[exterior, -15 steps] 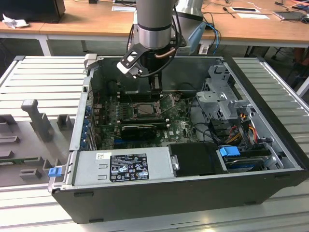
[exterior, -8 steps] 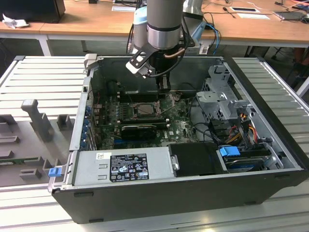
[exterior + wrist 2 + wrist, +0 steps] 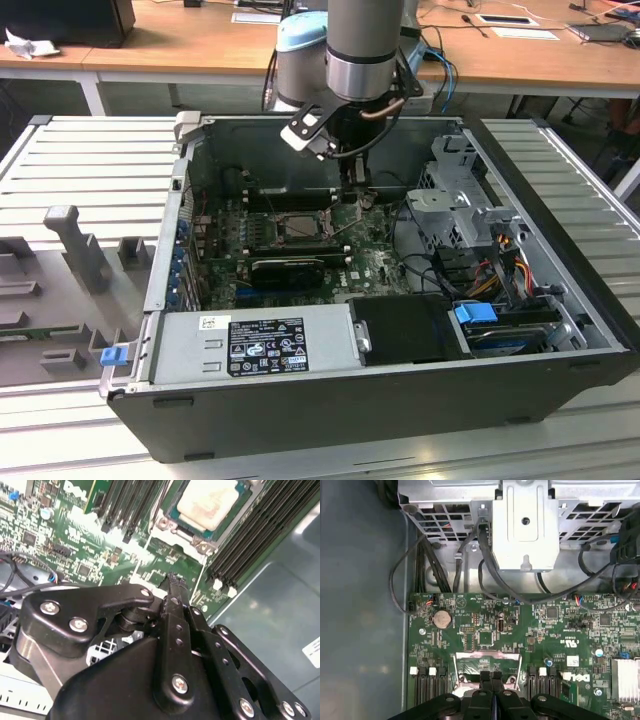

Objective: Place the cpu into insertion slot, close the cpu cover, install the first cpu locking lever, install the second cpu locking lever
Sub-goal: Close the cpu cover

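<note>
The pale beige cpu (image 3: 207, 502) lies in the insertion slot (image 3: 300, 226) on the green motherboard (image 3: 485, 630). The grey metal cpu cover (image 3: 167, 524) stands open on the gripper's side of the socket; its edge (image 3: 487, 656) also shows in the first wrist view. My gripper (image 3: 172, 580) hangs low over the board just beside the socket, toward the exterior view's right (image 3: 357, 188). Its black fingers (image 3: 485, 679) are pressed together with nothing between them. I cannot make out how the locking levers stand.
Long black memory slots (image 3: 250, 535) run on both sides of the socket. A grey drive cage (image 3: 520, 525) with black cables (image 3: 485, 565) stands to the right of the gripper. The power supply (image 3: 260, 340) fills the case's near side. The case walls (image 3: 170, 230) box in the board.
</note>
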Tool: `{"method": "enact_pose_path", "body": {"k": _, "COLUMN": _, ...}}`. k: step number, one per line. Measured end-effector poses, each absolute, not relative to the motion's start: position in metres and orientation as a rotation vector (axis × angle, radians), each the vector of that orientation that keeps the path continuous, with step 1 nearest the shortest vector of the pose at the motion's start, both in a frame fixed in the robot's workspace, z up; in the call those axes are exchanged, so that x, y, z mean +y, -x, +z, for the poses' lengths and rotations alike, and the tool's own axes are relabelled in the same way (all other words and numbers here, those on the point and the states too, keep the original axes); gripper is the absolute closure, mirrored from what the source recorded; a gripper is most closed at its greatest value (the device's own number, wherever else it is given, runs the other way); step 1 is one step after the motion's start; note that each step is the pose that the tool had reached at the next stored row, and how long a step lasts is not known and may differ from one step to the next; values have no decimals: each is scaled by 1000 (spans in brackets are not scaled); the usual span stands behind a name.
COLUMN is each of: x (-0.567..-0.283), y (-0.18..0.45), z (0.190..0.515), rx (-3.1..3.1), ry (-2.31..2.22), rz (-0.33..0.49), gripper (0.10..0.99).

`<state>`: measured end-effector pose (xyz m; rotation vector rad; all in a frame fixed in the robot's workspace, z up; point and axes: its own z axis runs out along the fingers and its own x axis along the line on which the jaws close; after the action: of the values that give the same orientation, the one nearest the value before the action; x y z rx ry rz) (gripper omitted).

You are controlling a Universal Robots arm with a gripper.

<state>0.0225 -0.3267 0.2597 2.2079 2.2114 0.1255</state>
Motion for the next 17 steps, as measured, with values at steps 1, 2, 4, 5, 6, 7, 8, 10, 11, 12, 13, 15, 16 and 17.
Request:
{"method": "enact_pose_path", "body": {"k": 1, "x": -327, "y": -26, "z": 260, "rx": 2212, "ry": -2208, "rz": 124, "gripper": 980}}
{"method": "enact_pose_path", "body": {"k": 2, "x": -327, "y": -28, "z": 260, "rx": 2213, "ry": -2209, "rz": 123, "gripper": 980}}
{"method": "enact_pose_path", "body": {"k": 4, "x": -327, "y": -38, "z": 260, "rx": 2215, "ry": -2211, "rz": 117, "gripper": 980}}
{"method": "enact_pose_path", "body": {"k": 5, "x": -327, "y": -42, "z": 260, "rx": 2216, "ry": -2212, "rz": 115, "gripper": 980}}
{"method": "enact_pose_path", "body": {"k": 6, "x": -327, "y": -48, "z": 260, "rx": 2218, "ry": -2213, "rz": 113, "gripper": 980}}
{"method": "enact_pose_path", "body": {"k": 7, "x": -327, "y": -51, "z": 260, "rx": 2219, "ry": -2214, "rz": 112, "gripper": 980}}
{"method": "enact_pose_path", "body": {"k": 8, "x": -327, "y": -55, "z": 260, "rx": 2220, "ry": -2213, "rz": 111, "gripper": 980}}
{"method": "enact_pose_path", "body": {"k": 10, "x": -327, "y": -62, "z": 260, "rx": 2226, "ry": -2210, "rz": 108, "gripper": 980}}
{"method": "enact_pose_path", "body": {"k": 11, "x": -327, "y": -63, "z": 259, "rx": 2228, "ry": -2209, "rz": 108, "gripper": 980}}
{"method": "enact_pose_path", "body": {"k": 12, "x": -327, "y": -64, "z": 259, "rx": 2229, "ry": -2208, "rz": 108, "gripper": 980}}
{"method": "enact_pose_path", "body": {"k": 13, "x": -327, "y": -64, "z": 258, "rx": 2228, "ry": -2208, "rz": 108, "gripper": 980}}
{"method": "enact_pose_path", "body": {"k": 15, "x": -327, "y": -64, "z": 254, "rx": 2228, "ry": -2208, "rz": 108, "gripper": 980}}
{"method": "enact_pose_path", "body": {"k": 16, "x": -327, "y": -64, "z": 253, "rx": 2228, "ry": -2208, "rz": 108, "gripper": 980}}
{"method": "enact_pose_path", "body": {"k": 17, "x": -327, "y": -64, "z": 251, "rx": 2229, "ry": -2208, "rz": 108, "gripper": 980}}
